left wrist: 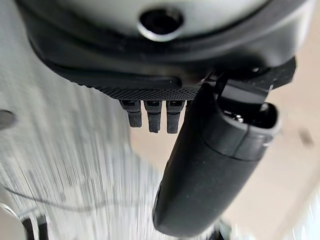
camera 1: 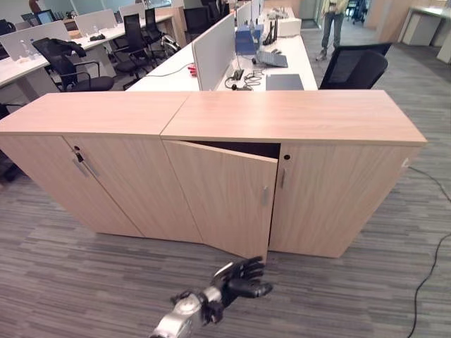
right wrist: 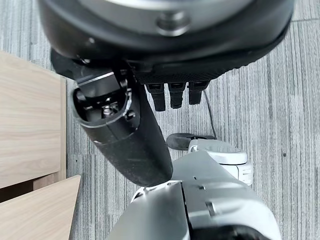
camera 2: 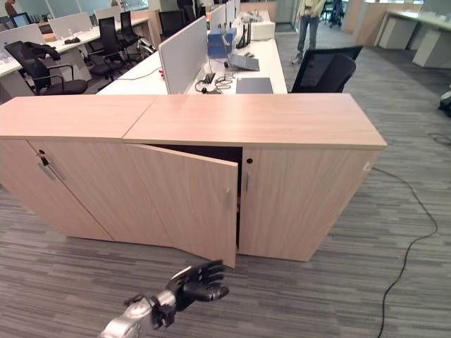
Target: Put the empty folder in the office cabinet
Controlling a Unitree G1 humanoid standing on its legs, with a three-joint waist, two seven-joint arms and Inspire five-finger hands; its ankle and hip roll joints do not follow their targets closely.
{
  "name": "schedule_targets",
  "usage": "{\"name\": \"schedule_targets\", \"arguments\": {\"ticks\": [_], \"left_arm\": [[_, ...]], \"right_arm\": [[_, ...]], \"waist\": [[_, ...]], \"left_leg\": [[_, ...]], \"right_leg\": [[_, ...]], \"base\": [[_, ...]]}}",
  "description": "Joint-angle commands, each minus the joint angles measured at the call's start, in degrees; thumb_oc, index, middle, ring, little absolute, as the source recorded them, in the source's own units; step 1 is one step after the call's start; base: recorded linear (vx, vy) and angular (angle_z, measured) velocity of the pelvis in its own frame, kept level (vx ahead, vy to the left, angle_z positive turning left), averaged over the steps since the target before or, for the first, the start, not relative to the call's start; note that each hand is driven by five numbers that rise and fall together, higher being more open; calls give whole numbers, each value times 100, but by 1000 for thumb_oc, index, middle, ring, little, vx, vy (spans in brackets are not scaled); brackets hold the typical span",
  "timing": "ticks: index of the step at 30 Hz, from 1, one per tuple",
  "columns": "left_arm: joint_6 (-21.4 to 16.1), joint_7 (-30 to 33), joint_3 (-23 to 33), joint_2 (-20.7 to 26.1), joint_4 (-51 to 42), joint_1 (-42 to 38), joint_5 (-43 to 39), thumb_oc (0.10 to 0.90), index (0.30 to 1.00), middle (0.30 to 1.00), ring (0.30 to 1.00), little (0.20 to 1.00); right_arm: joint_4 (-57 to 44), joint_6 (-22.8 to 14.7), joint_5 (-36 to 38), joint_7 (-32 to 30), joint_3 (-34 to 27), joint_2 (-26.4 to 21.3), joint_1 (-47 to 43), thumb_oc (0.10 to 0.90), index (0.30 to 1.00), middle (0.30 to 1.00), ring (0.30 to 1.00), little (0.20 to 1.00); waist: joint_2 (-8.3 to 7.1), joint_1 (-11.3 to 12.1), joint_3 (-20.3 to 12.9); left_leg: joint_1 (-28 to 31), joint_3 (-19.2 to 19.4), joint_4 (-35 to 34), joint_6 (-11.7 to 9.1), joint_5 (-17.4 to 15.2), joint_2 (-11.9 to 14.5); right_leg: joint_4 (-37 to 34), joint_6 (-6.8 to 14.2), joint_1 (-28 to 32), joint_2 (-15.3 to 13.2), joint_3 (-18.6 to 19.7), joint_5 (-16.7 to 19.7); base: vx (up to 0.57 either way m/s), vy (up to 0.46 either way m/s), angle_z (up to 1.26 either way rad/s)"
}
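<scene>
Before us stood a low office cabinet of pale wood, made of two units side by side with four doors in all. Three doors were closed, and one, the pale wood door left of centre on the right-hand unit, hung partly ajar with a dark gap behind its top edge. The robot's left hand hung low over the grey striped carpet, just in front of the bottom corner of that ajar door and apart from it; its fingers were spread open, holding nothing, and its thumb stuck out sideways. The right hand appeared in its own wrist view above the same carpet, near a corner of the cabinet, its fingers likewise spread open, holding nothing. We could not tell where the empty folder was. Behind the cabinet we counted one black mesh office chair close by, and one person standing far back in the aisle.
</scene>
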Motion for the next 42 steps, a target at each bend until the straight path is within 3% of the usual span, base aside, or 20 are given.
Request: {"name": "schedule_targets", "arguments": {"ticks": [1, 5, 8, 9, 11, 12, 14, 15, 16, 17, 19, 25, 29, 36, 42], "left_arm": [[-464, 92, 588, -474, 1008, -526, 150, 800, 900, 900, 900, 900], [-498, 215, 1015, -556, 2102, -619, 273, 800, 900, 900, 900, 900], [-458, 155, 1595, -572, 3030, -624, 201, 800, 900, 900, 900, 900], [-481, 321, 2301, -505, 3577, -537, 113, 800, 900, 900, 900, 900], [-527, 403, 2535, -495, 3670, -501, 42, 800, 900, 900, 900, 900], [-629, 580, 2926, -467, 3813, -347, -54, 800, 900, 900, 900, 900], [-659, 627, 3054, -444, 3900, -275, -50, 800, 900, 900, 900, 900], [-705, 745, 3325, -409, 4050, -127, -27, 800, 900, 900, 900, 900], [-705, 745, 3326, -408, 4050, -128, -27, 800, 900, 900, 900, 900], [-704, 802, 3455, -397, 4162, -63, -31, 800, 900, 900, 900, 900], [-735, 863, 3469, -374, 4179, -60, 8, 800, 900, 900, 900, 900], [-868, 1268, 3055, -426, 4187, 79, 1149, 800, 900, 900, 900, 900], [-1075, 1566, 2208, -408, 3776, 3, 2100, 800, 900, 900, 900, 900], [-985, 1054, 1714, -380, 3547, -205, 1840, 800, 900, 900, 900, 900], [-924, 862, 1779, -419, 3617, -177, 1632, 800, 900, 900, 900, 900]], "right_arm": [[221, -83, -94, 117, 266, 311, -253, 800, 900, 900, 900, 900], [192, -69, -147, 133, 315, 267, -171, 800, 900, 900, 900, 900], [177, -65, -202, 182, 328, 216, -73, 800, 900, 900, 900, 900], [206, -81, -272, 169, 268, 147, -70, 800, 900, 900, 900, 900], [207, -91, -267, 162, 222, 116, -82, 800, 900, 900, 900, 900], [167, -137, -222, 125, 107, 56, -111, 800, 900, 900, 900, 900], [152, -142, -213, 123, 76, 35, -114, 800, 900, 900, 900, 900], [168, -135, -222, 146, 19, -39, -134, 800, 900, 900, 900, 900], [169, -135, -223, 146, 18, -38, -136, 800, 900, 900, 900, 900], [197, -139, -204, 108, -33, -71, -162, 800, 900, 900, 900, 900], [214, -132, -170, 99, -61, -77, -182, 800, 900, 900, 900, 900], [278, -141, -136, 8, -71, -10, -229, 800, 900, 900, 900, 900], [182, -235, -18, -123, 29, 107, -209, 800, 900, 900, 900, 900], [229, -178, -149, -65, 141, 30, -299, 800, 900, 900, 900, 900], [263, -131, -227, -12, 119, 14, -290, 800, 900, 900, 900, 900]], "waist": [[-118, 88, -38], [-229, 73, 7], [-322, 75, 28], [-402, 158, 87], [-438, 214, 116], [-430, 310, 172], [-436, 339, 176], [-430, 458, 231], [-435, 446, 216], [-435, 526, 258], [-432, 546, 277], [-225, 595, 53], [-212, 554, -32], [-111, 441, -72], [-81, 404, -123]], "left_leg": [[164, -481, -35, -366, -337, 407], [149, -451, 38, -456, -230, 588], [111, -409, 508, -545, -441, 761], [-38, -443, 1002, -542, -588, 812], [-163, -515, 1090, -452, -542, 709], [-292, -850, 1154, -350, -649, 456], [-362, -993, 1173, -310, -680, 324], [-500, -1383, 1222, -257, -758, -5], [-520, -1392, 1216, -254, -744, -13], [-769, -1701, 1269, -239, -701, -272], [-964, -1778, 1337, -237, -657, -373], [-421, -1846, 123, -42, -375, -522], [-209, -1831, -35, 0, -409, -547], [-99, -1691, -35, 63, -509, -568], [-3, -1606, -35, 103, -590, -578]], "right_leg": [[40, 41, 63, 351, -67, -703], [137, -65, 49, 475, -29, -774], [251, -149, 140, 591, 11, -918], [241, -225, 233, 628, 16, -976], [250, -264, 169, 579, -2, -925], [252, -252, 171, 545, -2, -917], [264, -246, 148, 527, -8, -910], [291, -239, 131, 508, 35, -896], [292, -238, 113, 501, 25, -893], [298, -223, 71, 469, 35, -865], [307, -209, 42, 450, 16, -850], [116, -84, -2, 481, 79, -727], [40, -21, 131, 426, 134, -718], [62, 34, 131, 390, 292, -662], [64, 60, 166, 379, 405, -647]], "base": [[14, -173, -2], [9, -148, -1], [56, -157, -1], [10, -162, -3], [-57, -71, -16], [-1, 9, -26], [-1, 21, -1], [-5, 28, 17], [-24, 58, 5], [-37, 53, -22], [-14, 74, -22], [40, 112, -1], [41, 78, 1], [15, 64, -9], [28, 33, -12]]}}
